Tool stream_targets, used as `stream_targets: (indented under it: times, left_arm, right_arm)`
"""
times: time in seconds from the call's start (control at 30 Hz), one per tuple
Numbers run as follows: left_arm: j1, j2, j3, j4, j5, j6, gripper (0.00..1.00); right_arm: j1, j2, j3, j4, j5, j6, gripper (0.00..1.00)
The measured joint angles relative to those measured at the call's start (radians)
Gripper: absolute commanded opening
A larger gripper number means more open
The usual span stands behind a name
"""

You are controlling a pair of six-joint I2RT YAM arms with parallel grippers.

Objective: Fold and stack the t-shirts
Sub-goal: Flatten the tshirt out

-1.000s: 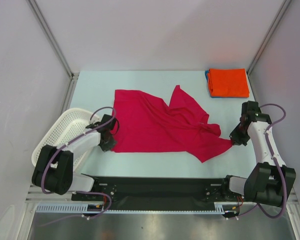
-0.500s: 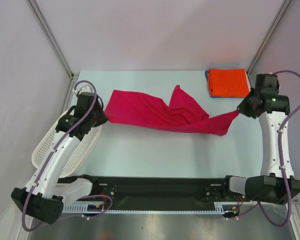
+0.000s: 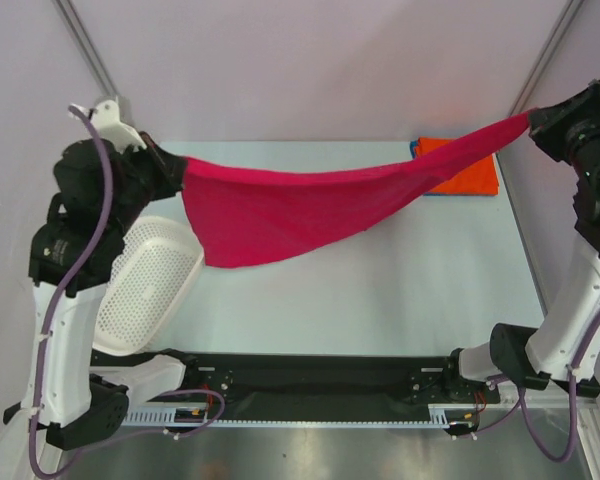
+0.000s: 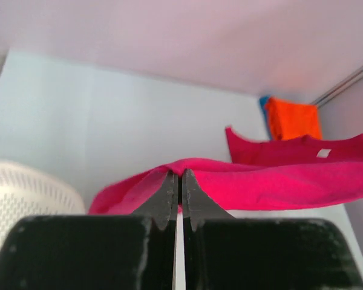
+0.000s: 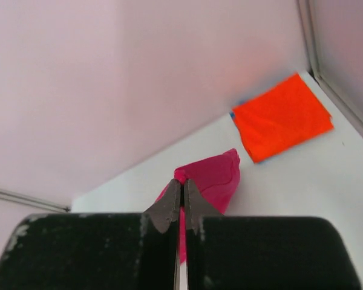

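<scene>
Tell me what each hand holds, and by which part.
Both grip the red shirt: the left hand pinches its left end, the right hand its right end, so it hangs stretched above the table.

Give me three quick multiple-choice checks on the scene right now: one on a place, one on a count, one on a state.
1. Where is the folded orange t-shirt?
A. at the far right corner of the table
B. at the near edge, between the arm bases
C. at the far left corner

2. How many grippers are shut on the red t-shirt?
A. none
B. one
C. two

3. The red t-shirt is:
A. folded into a small rectangle
B. lying flat
C. held up and stretched between the two arms

Answers:
1 A: in the top view it lies by the right rear frame post.
2 C: the left gripper and the right gripper each pinch red cloth in their wrist views.
3 C: it hangs as a sagging span above the table, one end at each arm.
</scene>
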Motion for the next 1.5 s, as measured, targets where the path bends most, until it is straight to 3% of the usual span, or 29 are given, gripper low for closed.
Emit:
stream_targets:
  times: [0.17, 0.43, 0.73, 1.0, 1.37, 1.5]
  left_arm:
    - [-0.016, 0.013, 0.177, 0.042, 0.050, 0.068, 0.00]
    - [-0.018, -0.029, 0.388, 0.064, 0.085, 0.101, 0.00]
    - [-0.018, -0.258, 0.406, 0.151, 0.085, 0.100, 0.00]
    - [-0.018, -0.370, 0.079, 0.285, 0.099, 0.092, 0.00]
    - [-0.018, -0.248, -0.550, 0.468, 0.068, 0.049, 0.00]
    - [-0.017, -0.126, -0.732, 0.559, 0.015, 0.024, 0.00]
  right_arm:
    - [-0.002, -0.123, -0.021, 0.074, -0.028, -0.012, 0.00]
    - [0.021, -0.276, 0.092, 0.219, -0.008, -0.057, 0.00]
    - [0.112, -0.489, 0.036, 0.455, 0.068, -0.090, 0.00]
    - [0.146, -0.536, -0.142, 0.590, 0.131, -0.117, 0.00]
    - [0.147, -0.507, -0.927, 0.797, 0.197, -0.123, 0.00]
    - [0.149, -0.446, -1.164, 0.889, 0.198, -0.123, 0.00]
